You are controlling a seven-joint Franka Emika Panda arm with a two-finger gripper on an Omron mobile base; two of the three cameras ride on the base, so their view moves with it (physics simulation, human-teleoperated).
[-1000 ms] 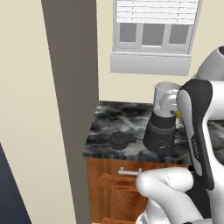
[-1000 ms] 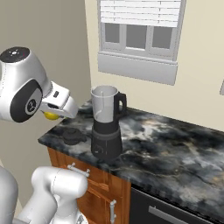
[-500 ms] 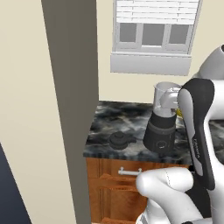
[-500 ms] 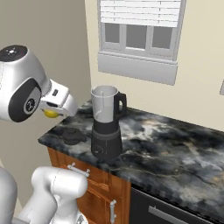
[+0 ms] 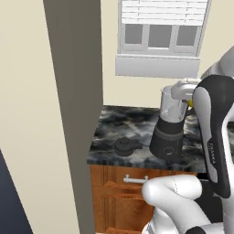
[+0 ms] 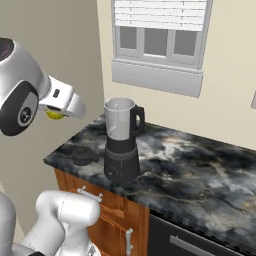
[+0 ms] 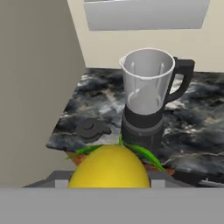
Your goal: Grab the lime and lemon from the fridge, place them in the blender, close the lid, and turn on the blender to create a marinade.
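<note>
My gripper is shut on the lemon, a bright yellow fruit held in the air in front of the blender and the counter. In the hand view the lemon bulges up between the jaws, with the blender straight ahead. Its clear jar stands open-topped on a dark base. The black lid lies on the counter left of the blender, seen too as the lid and the lid. The lime is out of view.
A grey wall rises tall at the counter's left end. The dark marbled counter stretches right of the blender. A window with blinds sits on the wall behind. Wooden drawers lie below.
The gripper has risen a little with the lemon still in it. Blender and lid have not moved.
</note>
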